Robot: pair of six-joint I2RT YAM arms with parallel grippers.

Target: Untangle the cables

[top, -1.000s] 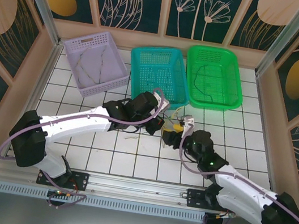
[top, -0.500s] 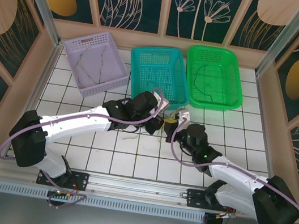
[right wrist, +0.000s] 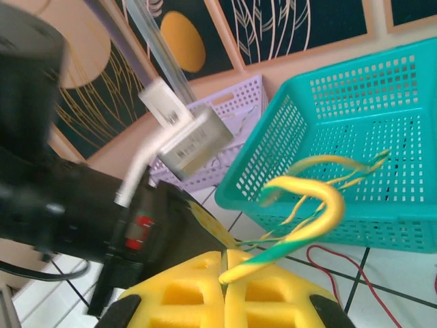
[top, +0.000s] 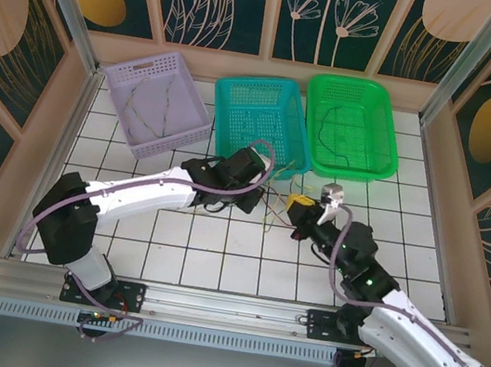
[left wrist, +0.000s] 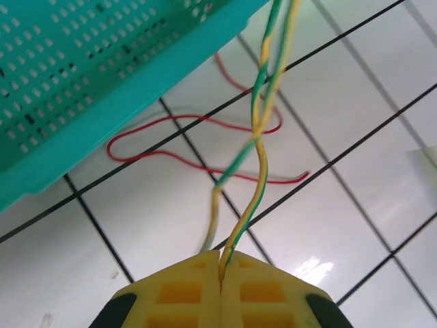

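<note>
- Top external: the left gripper [top: 264,202] and right gripper [top: 302,206] sit close together just in front of the teal basket [top: 261,120], with the cables [top: 274,215] strung between them. A straight pull apart would likely tighten the twist.
- Left wrist: the jaws are closed on a green-and-yellow strand [left wrist: 258,130], held only at the very tips, so it could slip. The red cable [left wrist: 225,124] on the tile beneath might get dragged.
- Right wrist: the jaws are pinched shut on a looped strand [right wrist: 321,198], and the loop could snag the basket's mesh.

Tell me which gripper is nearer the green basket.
Right. The right gripper sits just in front of the green basket; the left gripper is farther left, by the teal basket.
</note>
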